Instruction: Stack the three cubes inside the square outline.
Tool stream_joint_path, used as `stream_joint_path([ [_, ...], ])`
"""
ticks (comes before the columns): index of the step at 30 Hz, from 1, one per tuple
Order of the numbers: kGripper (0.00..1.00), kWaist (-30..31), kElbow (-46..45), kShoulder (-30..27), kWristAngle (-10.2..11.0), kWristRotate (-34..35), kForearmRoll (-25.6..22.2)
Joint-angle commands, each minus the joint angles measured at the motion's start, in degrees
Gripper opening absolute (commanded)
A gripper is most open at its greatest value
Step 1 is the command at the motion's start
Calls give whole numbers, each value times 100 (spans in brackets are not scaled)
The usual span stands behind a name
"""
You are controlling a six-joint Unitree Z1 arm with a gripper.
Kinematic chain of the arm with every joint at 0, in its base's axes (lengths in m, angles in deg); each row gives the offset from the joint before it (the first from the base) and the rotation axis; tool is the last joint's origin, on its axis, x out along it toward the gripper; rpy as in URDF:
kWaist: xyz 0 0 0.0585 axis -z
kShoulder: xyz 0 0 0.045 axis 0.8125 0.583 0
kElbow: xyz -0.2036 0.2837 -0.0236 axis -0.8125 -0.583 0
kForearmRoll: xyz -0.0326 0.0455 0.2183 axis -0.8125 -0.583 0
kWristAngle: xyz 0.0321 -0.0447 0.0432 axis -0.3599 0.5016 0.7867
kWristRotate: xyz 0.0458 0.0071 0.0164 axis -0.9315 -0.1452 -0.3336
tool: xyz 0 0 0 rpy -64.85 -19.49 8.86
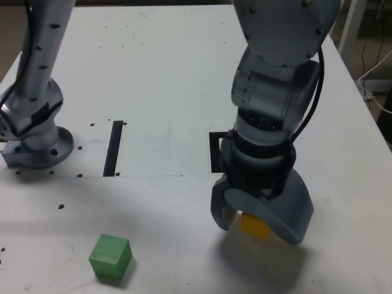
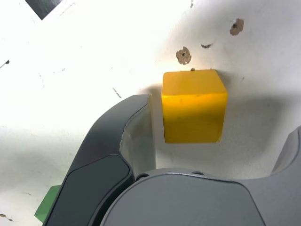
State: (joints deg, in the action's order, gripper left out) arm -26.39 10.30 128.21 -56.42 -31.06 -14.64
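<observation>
**Arm appearance, single manipulator**

The arm (image 1: 275, 79) is cased in silver-grey cylindrical housings, dotted with small dark screw holes. A black cable (image 1: 317, 92) is looped along the wrist section. A black ribbed collar is fitted above the gripper (image 1: 260, 214). Two broad, curved, dark grey fingers (image 2: 108, 141) are seen. A round flanged base (image 1: 37, 150) is bolted down.

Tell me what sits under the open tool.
A yellow cube rests on the white table between the open tool's jaws, untouched. The square outline behind is mostly covered.
</observation>
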Motion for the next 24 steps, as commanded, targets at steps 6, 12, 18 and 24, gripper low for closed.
stream_joint_path([
  [6, 67, -24, 27, 45, -40, -16, -83],
  [12, 33, -21, 42, 38, 20, -18, -126],
  [18, 19, -17, 52, 58, 33, -22, -109],
  [24, 19, -17, 59, 82, 11, -25, -108],
])
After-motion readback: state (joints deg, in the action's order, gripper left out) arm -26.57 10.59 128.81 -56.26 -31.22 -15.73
